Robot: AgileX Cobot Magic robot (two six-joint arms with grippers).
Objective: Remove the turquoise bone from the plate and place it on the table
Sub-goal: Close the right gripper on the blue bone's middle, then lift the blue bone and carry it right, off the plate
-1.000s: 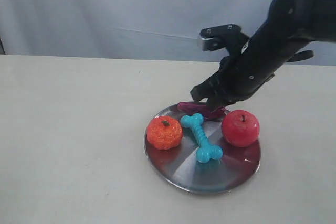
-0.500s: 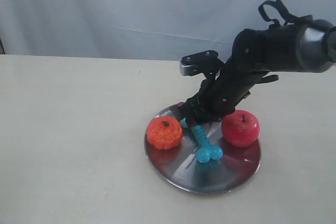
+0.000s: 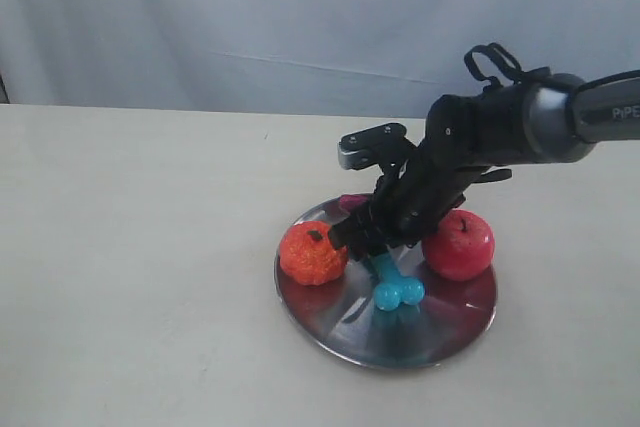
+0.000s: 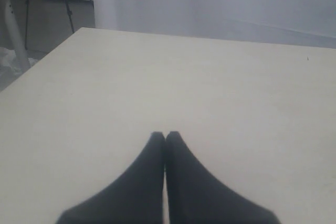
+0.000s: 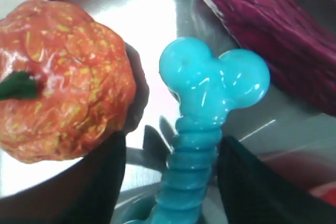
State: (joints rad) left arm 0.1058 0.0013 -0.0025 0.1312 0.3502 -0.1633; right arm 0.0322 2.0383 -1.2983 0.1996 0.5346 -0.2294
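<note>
The turquoise bone [image 3: 396, 288] lies on the steel plate [image 3: 440, 332], between an orange pumpkin toy and a red apple. My right gripper [image 3: 368, 240] is down over the bone's far half, hiding it in the exterior view. In the right wrist view the ribbed shaft of the bone [image 5: 197, 150] runs between the two dark fingers [image 5: 247, 182], which stand open on either side with a gap to the left one. My left gripper [image 4: 165, 136] is shut and empty over bare table [image 4: 210, 87]; it is out of the exterior view.
On the plate an orange pumpkin toy [image 3: 312, 253] sits close by the gripper's left finger, a red apple [image 3: 458, 244] to the right, and a purple sweet potato toy [image 5: 273, 40] beyond the bone. Pale tabletop [image 3: 130, 247] spreads around the plate.
My right gripper has come down and leftward from above the plate's far rim onto the bone, straddling its shaft. The bone, pumpkin and apple have not moved.
</note>
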